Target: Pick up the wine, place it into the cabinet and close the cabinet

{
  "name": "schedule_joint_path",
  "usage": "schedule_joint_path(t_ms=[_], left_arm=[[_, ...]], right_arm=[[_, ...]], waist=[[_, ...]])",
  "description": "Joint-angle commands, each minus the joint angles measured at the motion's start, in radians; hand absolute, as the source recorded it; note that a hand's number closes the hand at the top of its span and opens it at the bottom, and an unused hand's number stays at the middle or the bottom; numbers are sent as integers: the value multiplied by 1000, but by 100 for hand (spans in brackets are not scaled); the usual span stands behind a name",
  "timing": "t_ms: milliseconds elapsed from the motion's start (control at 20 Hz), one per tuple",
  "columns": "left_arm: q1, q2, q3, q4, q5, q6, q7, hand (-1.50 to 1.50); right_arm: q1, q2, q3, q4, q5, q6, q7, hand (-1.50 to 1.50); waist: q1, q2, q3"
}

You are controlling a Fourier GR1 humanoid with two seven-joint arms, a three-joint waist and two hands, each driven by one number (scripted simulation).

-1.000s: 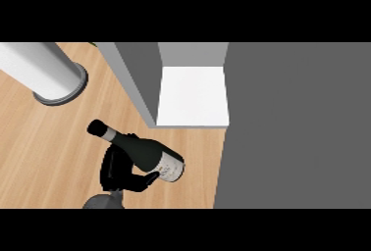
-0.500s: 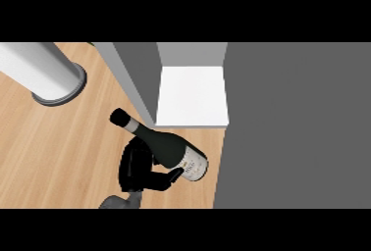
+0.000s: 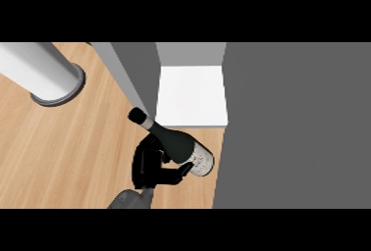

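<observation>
A dark wine bottle [image 3: 176,143] with a pale label lies tilted in my left hand [image 3: 150,166]. Its neck points up and to the left. The hand's fingers and thumb are curled round the bottle's lower body, and the hand sits on the bottle's left side. The bottle's cap is right by the lower edge of the open grey cabinet door [image 3: 135,81]. The cabinet's white shelf [image 3: 192,95] shows just beyond the bottle. No right hand shows in the view.
The cabinet's grey top [image 3: 297,127] fills the right side. A white cylinder on a round grey base [image 3: 39,73] stands at the upper left. Bare wooden counter [image 3: 65,152] spreads to the left of the hand.
My left hand has carried the bottle to the right and farther away, toward the cabinet's opening. The cap now sits by the door's lower edge.
</observation>
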Motion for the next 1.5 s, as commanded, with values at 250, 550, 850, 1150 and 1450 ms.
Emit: schedule_joint_path(t_ms=[250,550,850,1150,1450], left_arm=[[-136,0,-24,143,99,-8,-87,150],[-255,0,-54,219,174,56,-105,150],[-387,0,-65,294,269,87,-98,150],[-526,0,-56,510,410,17,-161,150],[-609,0,-12,537,407,25,-124,150]], right_arm=[[70,43,54,-44,-4,10,-42,-150],[81,22,21,-86,-59,10,5,-150],[74,-27,-101,-14,-154,75,-59,-150],[37,7,-31,26,-68,52,-85,-150],[46,6,-39,1,-85,34,-49,-150]], waist=[[2,-1,0],[-1,-1,0],[-6,0,0],[-21,5,0],[-16,3,0]])
